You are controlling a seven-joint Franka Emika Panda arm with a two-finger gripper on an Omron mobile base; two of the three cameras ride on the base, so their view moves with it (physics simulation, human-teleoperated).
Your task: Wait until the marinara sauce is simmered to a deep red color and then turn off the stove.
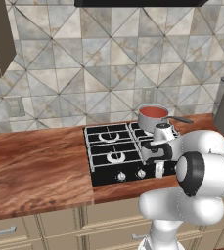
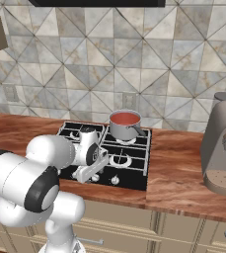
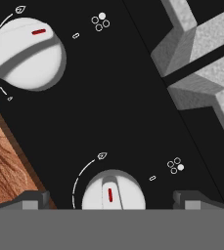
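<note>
The gripper (image 3: 111, 199), jaws wide, hangs low over the front knob row of the stove (image 1: 108, 146), straddling 1 silver knob (image 3: 113, 189), likely to turn it, while the marinara sauce (image 2: 125, 118) sits red in its saucepan (image 2: 125, 126) on the far right burner.

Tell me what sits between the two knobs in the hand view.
Bare black stove panel with small printed markings; nothing stands between the upper knob and the lower knob, as the hand view shows.
</note>
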